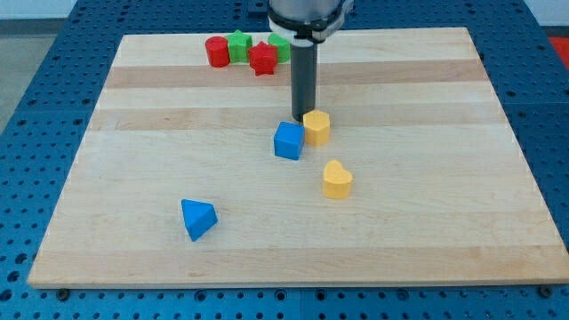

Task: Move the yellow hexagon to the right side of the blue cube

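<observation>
On a pale wooden surface (427, 222), my tip (305, 120) is standing just at the upper-left edge of the yellow hexagon (316, 128), at about 11 o'clock from it, and seemingly touching it. No claw is showing on this arm, only the straight dark rod, so there is no spread or pinch to report. The yellow hexagon is sitting at roughly 2 o'clock from the blue cube (289, 140), the two blocks touching or very nearly so near the middle of the board. A yellow heart-shaped block (336, 180) is lying apart at about 5 o'clock from the cube. A blue triangular block (197, 218) is resting well apart at 7 o'clock, toward the view's bottom left. Along the view's top edge, at about 11 o'clock from the cube, a red cylinder (217, 51), a green star-shaped block (238, 45), a red star-shaped block (262, 59) and a second green block (279, 46), partly hidden behind the rod, are clustering together.
</observation>
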Available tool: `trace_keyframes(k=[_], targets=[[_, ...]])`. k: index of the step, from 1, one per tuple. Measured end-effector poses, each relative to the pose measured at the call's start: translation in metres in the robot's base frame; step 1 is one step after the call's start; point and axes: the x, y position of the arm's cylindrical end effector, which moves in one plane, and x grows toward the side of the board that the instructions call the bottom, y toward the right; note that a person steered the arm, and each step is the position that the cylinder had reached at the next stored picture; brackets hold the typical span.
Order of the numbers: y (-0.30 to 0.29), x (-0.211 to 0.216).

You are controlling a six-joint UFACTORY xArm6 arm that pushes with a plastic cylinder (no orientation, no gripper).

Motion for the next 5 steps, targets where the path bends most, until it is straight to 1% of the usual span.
trace_keyframes(k=[1, 2, 3, 4, 5], targets=[[-0.002, 0.008], [-0.028, -0.001], [-0.072, 0.020], [-0.113, 0.098], [-0.038, 0.185]])
